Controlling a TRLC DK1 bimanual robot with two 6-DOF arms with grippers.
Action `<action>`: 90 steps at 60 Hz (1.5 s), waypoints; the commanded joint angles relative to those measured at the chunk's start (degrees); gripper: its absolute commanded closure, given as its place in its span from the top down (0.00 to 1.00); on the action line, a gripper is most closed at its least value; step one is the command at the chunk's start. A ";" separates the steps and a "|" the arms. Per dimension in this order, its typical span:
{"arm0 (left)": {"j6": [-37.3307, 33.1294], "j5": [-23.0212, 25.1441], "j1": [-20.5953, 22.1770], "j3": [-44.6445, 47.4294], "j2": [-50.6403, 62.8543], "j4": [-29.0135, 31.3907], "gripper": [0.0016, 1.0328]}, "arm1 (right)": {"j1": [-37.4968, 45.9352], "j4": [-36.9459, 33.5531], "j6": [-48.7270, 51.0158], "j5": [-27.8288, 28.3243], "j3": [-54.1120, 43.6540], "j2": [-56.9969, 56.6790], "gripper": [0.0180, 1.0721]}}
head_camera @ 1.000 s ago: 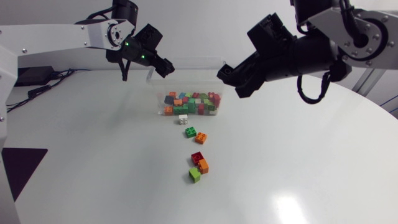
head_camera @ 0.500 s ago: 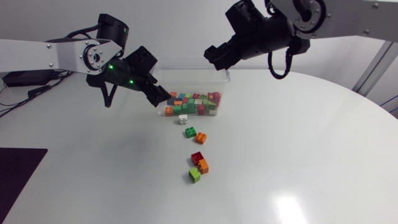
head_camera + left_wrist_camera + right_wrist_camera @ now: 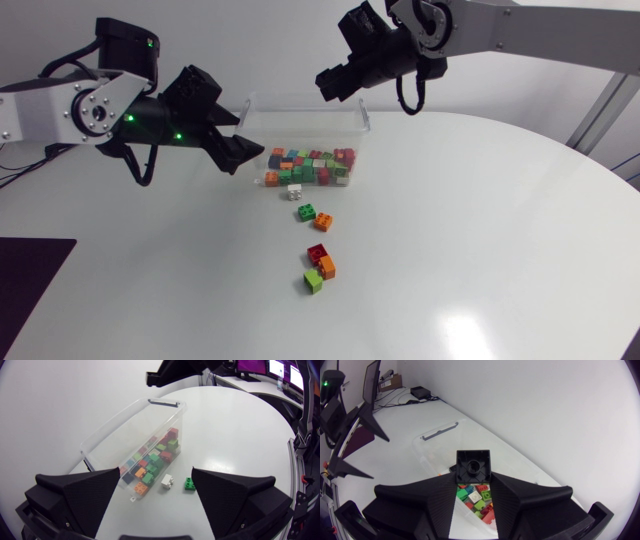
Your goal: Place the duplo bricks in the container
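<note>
Task well along, by my judgement: the clear container (image 3: 305, 112) at the far side of the table (image 3: 480, 230) already holds a dense layer of mixed bricks, red, green, orange and blue among them. Six lie loose on the table in a rough line leading away from it: white brick (image 3: 295, 190) just outside the near wall, green brick (image 3: 306, 212), orange brick (image 3: 323, 222), then a tight cluster of red brick (image 3: 317, 253), second orange brick (image 3: 327, 267) and lime brick (image 3: 313, 282). Right gripper (image 3: 333, 82) hangs over the container's far end, fingers clamped on what looks like a black brick (image 3: 473, 466), hollow side toward the wrist camera; likely the next one in. Left gripper (image 3: 156, 476) sits beside the container's near left corner, fingers wide apart, nothing between them. Table white, round-edged, glossy, with a glare patch near the front. Cables (image 3: 60, 145) trail at its far left.
</note>
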State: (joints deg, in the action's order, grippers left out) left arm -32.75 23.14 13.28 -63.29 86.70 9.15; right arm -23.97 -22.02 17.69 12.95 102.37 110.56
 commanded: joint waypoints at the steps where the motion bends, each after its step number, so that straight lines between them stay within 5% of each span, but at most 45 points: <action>1: 0.85 1.12 -0.01 4.31 -1.71 -1.06 0.96 | -0.12 0.58 -2.31 -0.56 4.16 4.66 0.36; 22: -3.28 2.79 2.54 12.66 -3.90 -1.15 0.96 | -0.12 -1.18 -3.98 -1.88 14.88 14.33 0.37; 26: -3.99 2.70 4.04 13.98 -3.73 -0.62 0.96 | -0.03 -2.06 -3.98 -2.67 17.08 16.09 0.49; 32: -4.07 2.26 6.50 15.39 -2.50 -0.36 0.96 | 0.15 -3.47 -3.98 -3.19 19.54 18.11 0.82; 37: -3.99 1.56 8.26 15.56 -1.00 -0.01 0.96 | 0.06 -3.47 -3.98 -3.55 19.45 18.11 0.94; 52: -3.46 -1.78 14.23 16.09 3.30 1.14 0.96 | -0.12 -2.76 -3.98 -4.07 12.68 10.64 0.95; 68: 2.96 -5.82 20.91 16.27 6.56 2.98 0.96 | -1.26 2.68 -4.07 -5.39 -5.60 -3.07 0.95; 90: 7.26 -9.25 24.78 12.57 10.95 6.41 0.95 | -2.93 5.32 -5.39 -7.24 -24.85 -19.16 0.95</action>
State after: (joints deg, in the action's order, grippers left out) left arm -27.99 14.41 37.34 -48.62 95.96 14.68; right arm -26.57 -17.61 14.13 6.33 81.28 94.94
